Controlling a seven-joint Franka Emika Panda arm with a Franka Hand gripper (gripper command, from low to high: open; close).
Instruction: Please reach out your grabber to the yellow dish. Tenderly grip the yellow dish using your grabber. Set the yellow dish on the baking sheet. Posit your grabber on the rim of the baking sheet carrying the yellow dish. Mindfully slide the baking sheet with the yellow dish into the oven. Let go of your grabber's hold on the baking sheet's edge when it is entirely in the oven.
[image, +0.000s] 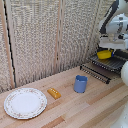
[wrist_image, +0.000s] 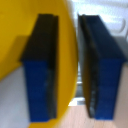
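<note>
You see the wooden table (image: 90, 107) spreading across the scene, the white patterned plate (image: 25, 103) lying near the exterior view's left. At the exterior view's right, the baking sheet (image: 111, 63) lies just below the yellow dish (image: 104, 54), with your grabber (image: 109, 44) directly above it. In the wrist view, its blue fingers (wrist_image: 42, 65) straddle the dish's rim, clamped on it. Nearer lie the blue cup (image: 80, 83) and orange-yellow block (image: 54, 93).

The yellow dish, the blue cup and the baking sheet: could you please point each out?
yellow dish (image: 104, 54), exterior view, its side wall.
blue cup (image: 80, 84), exterior view, middle of its body.
baking sheet (image: 114, 63), exterior view, bare ridged surface.
</note>
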